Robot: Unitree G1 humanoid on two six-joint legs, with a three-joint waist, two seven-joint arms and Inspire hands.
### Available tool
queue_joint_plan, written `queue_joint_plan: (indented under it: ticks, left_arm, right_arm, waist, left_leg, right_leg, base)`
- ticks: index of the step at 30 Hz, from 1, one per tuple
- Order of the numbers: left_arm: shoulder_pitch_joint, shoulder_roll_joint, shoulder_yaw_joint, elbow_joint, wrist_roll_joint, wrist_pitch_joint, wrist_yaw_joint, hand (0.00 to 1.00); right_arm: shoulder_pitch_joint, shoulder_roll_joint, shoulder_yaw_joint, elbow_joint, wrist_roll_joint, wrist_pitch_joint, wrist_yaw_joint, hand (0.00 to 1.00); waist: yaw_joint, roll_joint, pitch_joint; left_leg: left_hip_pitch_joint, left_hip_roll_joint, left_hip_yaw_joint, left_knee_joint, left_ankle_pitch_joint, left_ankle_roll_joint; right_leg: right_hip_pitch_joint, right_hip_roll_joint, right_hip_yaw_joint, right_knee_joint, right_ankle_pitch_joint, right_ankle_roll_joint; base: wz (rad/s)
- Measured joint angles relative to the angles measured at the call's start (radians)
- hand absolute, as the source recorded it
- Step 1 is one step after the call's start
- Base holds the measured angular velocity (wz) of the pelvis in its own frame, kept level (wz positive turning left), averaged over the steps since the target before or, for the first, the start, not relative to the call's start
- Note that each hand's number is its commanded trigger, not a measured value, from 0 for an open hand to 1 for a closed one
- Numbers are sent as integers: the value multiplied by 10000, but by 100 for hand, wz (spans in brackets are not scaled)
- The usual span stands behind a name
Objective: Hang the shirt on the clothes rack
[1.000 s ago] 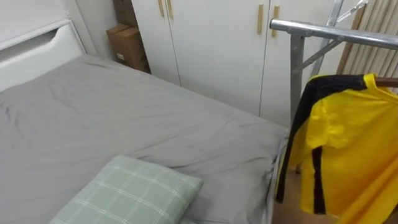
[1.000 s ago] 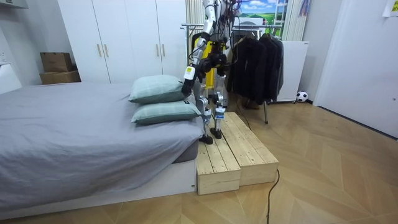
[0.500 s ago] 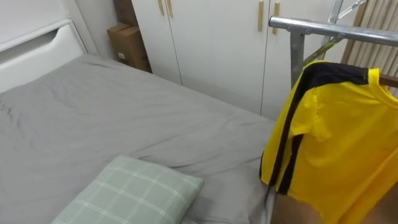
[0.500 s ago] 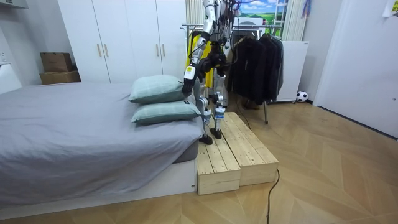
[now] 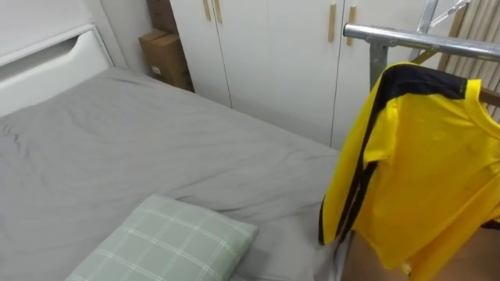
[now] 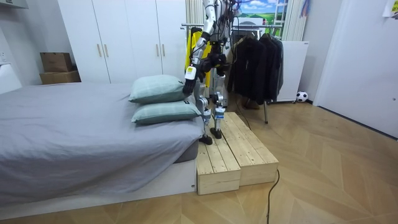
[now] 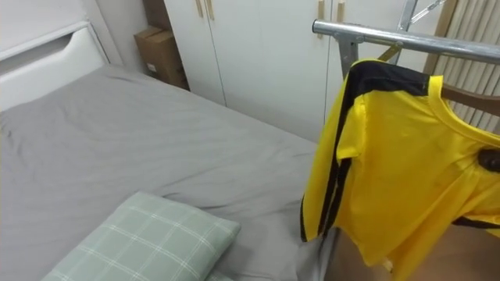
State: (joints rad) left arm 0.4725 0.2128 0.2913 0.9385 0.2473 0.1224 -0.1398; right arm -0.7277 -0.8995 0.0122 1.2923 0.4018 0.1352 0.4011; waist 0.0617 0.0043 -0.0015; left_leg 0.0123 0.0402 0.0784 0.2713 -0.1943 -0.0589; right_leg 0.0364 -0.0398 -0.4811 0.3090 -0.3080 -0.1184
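Yellow long-sleeved shirt with black trim (image 5: pixel 426 168) hangs at right under grey metal rack bar (image 5: pixel 422 40), beside grey-sheeted bed (image 5: pixel 156 156). Left hand (image 6: pixel 186 87) low; fingers: cannot tell.

smooth yellow cloth shirt with black trim (image 5: pixel 426 164) beside a dull silver metal rail (image 5: pixel 422 40); matt grey bedsheet (image 5: pixel 141 156), checked green cloth pillow (image 5: pixel 168 246), brown cardboard box (image 5: pixel 166 57).

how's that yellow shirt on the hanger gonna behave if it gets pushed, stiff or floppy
Likely floppy: the yellow shirt drapes in soft folds with a slanting hem. Probably light for its size, as the fabric looks thin. It may swing when pushed, since it dangles from a wooden hanger near the metal rail.
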Motion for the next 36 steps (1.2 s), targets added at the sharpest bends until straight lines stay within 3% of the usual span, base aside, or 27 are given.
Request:
queue_joint_plan:
  ticks: [8, 9, 10, 11, 36]
  left_arm:
    - [0, 0, 0, 0, 13, 13, 0, 0]
    - [1, -1, -1, -13, 27, 20, 0, 0]
    - [3, -1, -1, -59, 40, 33, 0, 0]
    - [3, -1, -1, -83, 45, 34, -1, 0]
    - [-11, -1, -4, -200, 59, 97, -54, 0]
  right_arm:
    - [0, 0, -3, 33, -2, 122, 77, 100]
    - [0, 0, -5, 33, 0, 122, 88, 73]
    - [0, -1, -5, 39, 0, 123, 88, 5]
    - [0, -1, -5, 39, 0, 123, 91, 0]
    - [0, -2, -38, 290, -15, 155, -64, 0]
  waist:
    - [10, -35, 1]
    - [15, -36, 1]
    - [21, -36, 1]
    - [23, -36, 2]
    - [14, -8, 19]
  left_leg:
    - [1, 3, 5, 16, 0, 0]
    - [2, 4, 5, 16, 0, 0]
    - [3, 5, 5, 17, 0, 0]
    - [3, 5, 5, 18, 0, 0]
    - [167, 9, 3, 32, 0, -1]
  right_leg:
    - [9, 2, -5, 6, 0, -1]
    - [13, 2, -5, 10, 0, -1]
    - [14, 2, -5, 11, 0, -1]
    - [13, 3, -5, 11, 1, -1]
    - [162, 10, -45, -30, -2, 2]
  base:
    - [0]
    - [0]
    - [0]
    - [0]
    - [0]
